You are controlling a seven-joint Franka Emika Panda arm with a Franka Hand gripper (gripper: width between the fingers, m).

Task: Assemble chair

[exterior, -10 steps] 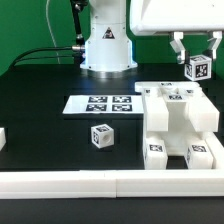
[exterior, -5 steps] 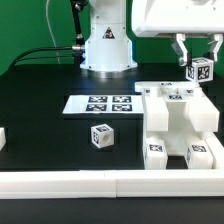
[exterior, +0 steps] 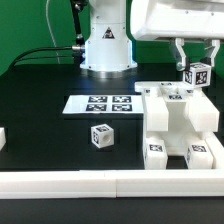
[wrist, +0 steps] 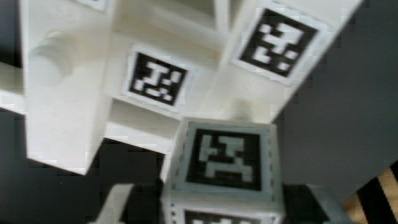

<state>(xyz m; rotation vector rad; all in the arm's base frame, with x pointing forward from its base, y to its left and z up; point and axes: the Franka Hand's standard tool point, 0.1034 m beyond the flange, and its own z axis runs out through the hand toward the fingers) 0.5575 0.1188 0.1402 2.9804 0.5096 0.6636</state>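
**Q:** Change since the last entry?
**A:** My pincer point(exterior: 197, 66), clenched on a tagged chair block point(exterior: 197, 76), has sunk slightly. The half-built chair point(exterior: 180, 120) sits just beneath, so seating looks to be next.
**Q:** Obstructions?
**A:** None between. The loose tagged cube point(exterior: 101, 135) and marker board point(exterior: 100, 103) lie well apart, toward the exterior view's left.

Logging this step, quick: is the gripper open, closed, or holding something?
Gripper: closed on a small tagged white block, held above the chair assembly.
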